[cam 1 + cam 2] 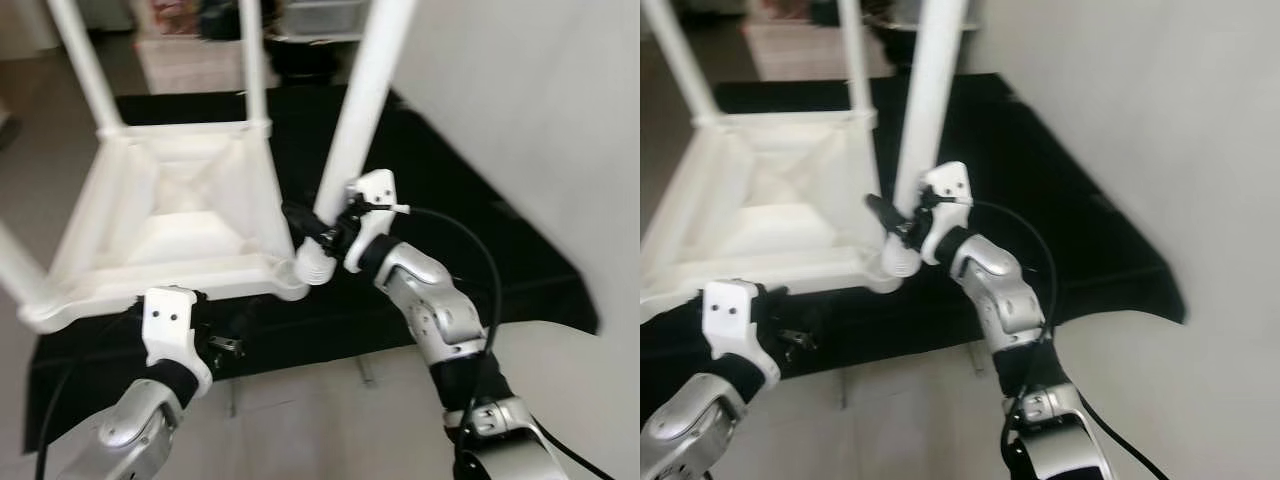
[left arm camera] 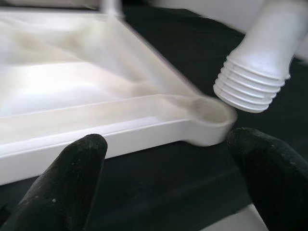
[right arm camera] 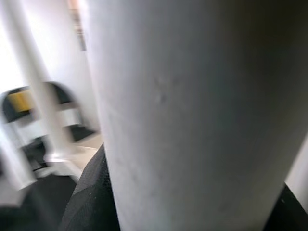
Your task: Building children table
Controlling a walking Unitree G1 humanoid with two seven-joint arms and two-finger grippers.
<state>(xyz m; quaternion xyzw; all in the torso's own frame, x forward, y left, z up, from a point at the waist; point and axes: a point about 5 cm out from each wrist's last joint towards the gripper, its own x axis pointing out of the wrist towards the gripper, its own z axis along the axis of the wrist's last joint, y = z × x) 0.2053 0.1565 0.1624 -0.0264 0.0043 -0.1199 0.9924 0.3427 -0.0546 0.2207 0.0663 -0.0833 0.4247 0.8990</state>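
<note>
Black cloth (image 1: 470,200) covers a table under the work, pale floor around it.

One white plastic tabletop (image 1: 170,215) lies upside down on the cloth, ribbed underside facing up. Three legs are already standing in its corners: far left (image 1: 85,60), far right (image 1: 252,60), and near left (image 1: 20,265), that one cut off by the frame edge.

A fourth leg (image 1: 360,110), loose, is carried by the right hand (image 1: 318,232). It tilts, top leaning away to the right, threaded end (image 2: 252,79) down. That ribbed end hangs just above and beside the empty near-right corner socket (image 2: 209,109), not seated in it. Right hand's black fingers (image 3: 89,192) are pinched around the leg's shaft close above the thread; in the right wrist view the shaft sits between them.

Left hand (image 2: 168,178) is low at the near edge of the tabletop, just in front of the rim. Its two fingers (image 2: 72,173) are spread wide, nothing between them, not touching the rim as far as can be seen.

Count: one tabletop, four legs, three fitted, one held.
</note>
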